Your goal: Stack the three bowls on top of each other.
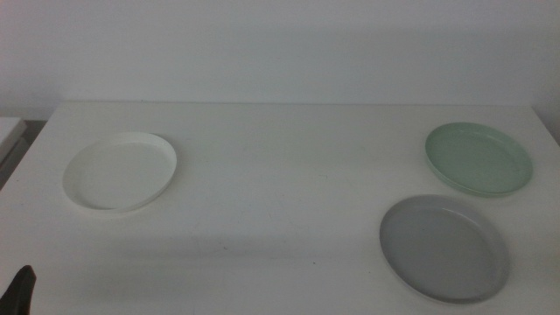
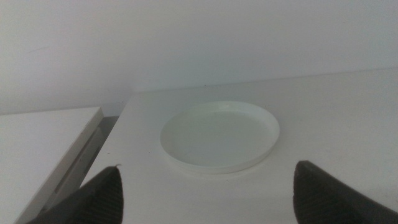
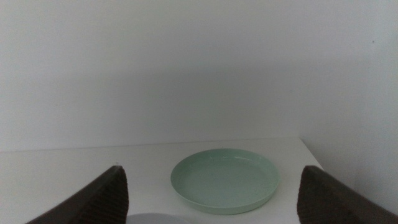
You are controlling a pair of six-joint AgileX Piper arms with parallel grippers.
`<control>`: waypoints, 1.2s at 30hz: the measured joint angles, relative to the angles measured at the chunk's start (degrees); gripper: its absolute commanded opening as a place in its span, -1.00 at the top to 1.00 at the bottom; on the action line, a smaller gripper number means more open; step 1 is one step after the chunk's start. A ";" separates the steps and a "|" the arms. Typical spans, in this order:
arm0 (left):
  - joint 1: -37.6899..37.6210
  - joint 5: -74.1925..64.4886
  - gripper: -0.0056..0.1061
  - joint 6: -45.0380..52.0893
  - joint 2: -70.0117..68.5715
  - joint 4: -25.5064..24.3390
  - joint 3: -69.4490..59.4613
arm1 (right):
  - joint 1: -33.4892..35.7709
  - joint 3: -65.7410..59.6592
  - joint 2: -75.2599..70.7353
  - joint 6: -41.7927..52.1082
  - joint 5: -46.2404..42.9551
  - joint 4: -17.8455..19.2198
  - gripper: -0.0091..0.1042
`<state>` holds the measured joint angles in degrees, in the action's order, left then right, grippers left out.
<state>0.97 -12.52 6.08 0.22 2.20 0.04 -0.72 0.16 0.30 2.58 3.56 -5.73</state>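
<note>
Nothing stacked yet, all 3 to do. My left gripper (image 2: pixel 205 202) spread, white bowl (image 2: pixel 219 136) ahead; right gripper (image 3: pixel 211 202) spread, green bowl (image 3: pixel 224 180) ahead, grey bowl (image 1: pixel 444 248) nearer.

Only a dark tip of the left gripper (image 1: pixel 22 289) shows at the middle view's bottom-left corner, the right arm lies wholly outside that view, and in the right wrist view the grey bowl (image 3: pixel 158 219) is a sliver cut by the edge.
</note>
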 measured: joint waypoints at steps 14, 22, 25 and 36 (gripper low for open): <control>0.00 0.00 -0.78 0.00 0.00 0.00 0.00 | 0.00 0.00 0.00 -0.13 1.58 0.91 -0.78; 0.00 0.00 -0.78 0.00 0.00 0.00 0.00 | 0.00 14.84 16.72 -0.13 6.48 1.05 -0.78; 0.00 0.00 -0.78 0.00 0.00 0.00 0.00 | 0.00 26.22 28.42 -0.13 16.71 0.33 -0.78; 0.00 0.00 -0.78 0.00 0.00 0.00 0.00 | 0.00 55.40 55.33 -0.20 56.13 -3.42 -0.78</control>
<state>0.97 -12.52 6.08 0.22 2.20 0.04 -0.72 55.56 55.63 2.38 59.69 -9.15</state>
